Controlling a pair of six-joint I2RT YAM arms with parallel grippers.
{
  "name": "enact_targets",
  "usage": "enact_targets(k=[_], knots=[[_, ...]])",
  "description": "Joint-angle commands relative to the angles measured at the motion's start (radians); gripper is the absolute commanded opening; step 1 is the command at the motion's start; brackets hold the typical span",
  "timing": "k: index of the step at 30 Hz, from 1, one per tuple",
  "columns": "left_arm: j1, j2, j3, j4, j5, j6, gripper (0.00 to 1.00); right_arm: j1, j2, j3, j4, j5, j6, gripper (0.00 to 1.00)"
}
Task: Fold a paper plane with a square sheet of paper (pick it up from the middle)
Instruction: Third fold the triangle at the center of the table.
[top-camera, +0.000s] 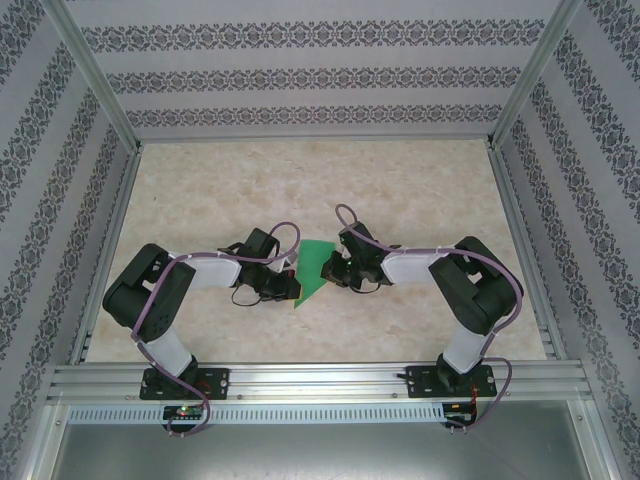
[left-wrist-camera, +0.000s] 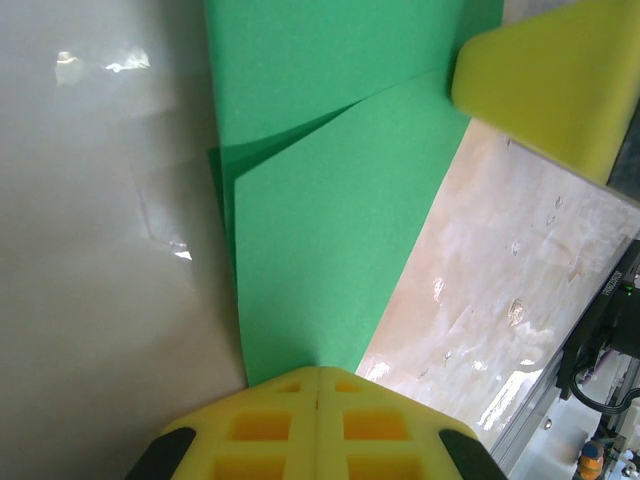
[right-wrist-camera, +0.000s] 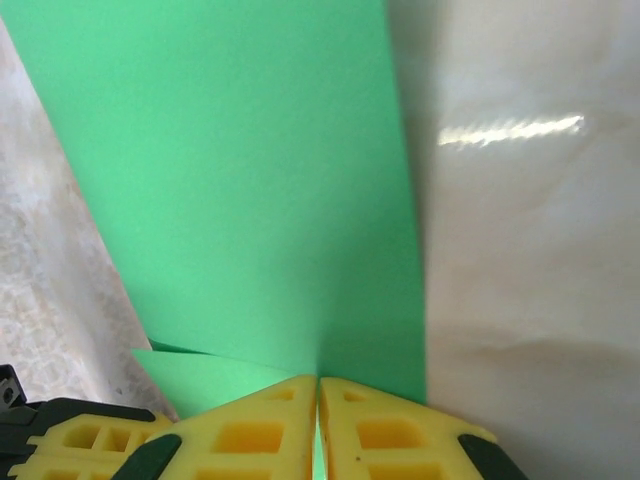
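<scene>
Two arms (top-camera: 165, 290) are bolted to the near rail (top-camera: 320, 378). One green sheet of paper (top-camera: 313, 268), partly folded with layered flaps, sits between them over the middle of the table (top-camera: 420, 180). The left gripper (left-wrist-camera: 318, 385) has its fingers together, clamped on one edge. The right gripper (right-wrist-camera: 318, 400) is slightly open at the opposite edge.

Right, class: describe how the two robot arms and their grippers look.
The left arm and right arm have black joints, white links and a purple cable running along them. The left gripper and right gripper have yellow fingers with square recesses and black patches.
</scene>
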Motion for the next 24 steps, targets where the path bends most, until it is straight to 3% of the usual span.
enact_targets(k=[1,10,14,17,21,24], knots=[[0.005,0.035,-0.055,-0.122,-0.159,0.035,0.03,-0.060,0.003,-0.036,-0.047,0.107,-0.043,0.12],[0.005,0.033,-0.049,-0.122,-0.150,0.037,0.03,-0.105,-0.047,-0.009,-0.112,0.107,-0.087,0.12],[0.004,0.027,-0.031,-0.158,-0.157,0.047,0.03,-0.072,-0.104,-0.004,-0.082,0.114,-0.062,0.16],[0.004,0.009,-0.027,-0.160,-0.169,0.039,0.04,-0.038,-0.070,0.056,-0.079,0.054,-0.039,0.13],[0.004,0.027,0.001,-0.145,-0.127,0.044,0.04,0.079,-0.149,0.120,-0.245,0.282,-0.024,0.12],[0.005,0.045,0.011,-0.151,-0.139,0.036,0.04,0.074,-0.190,0.047,-0.123,0.228,0.014,0.15]])
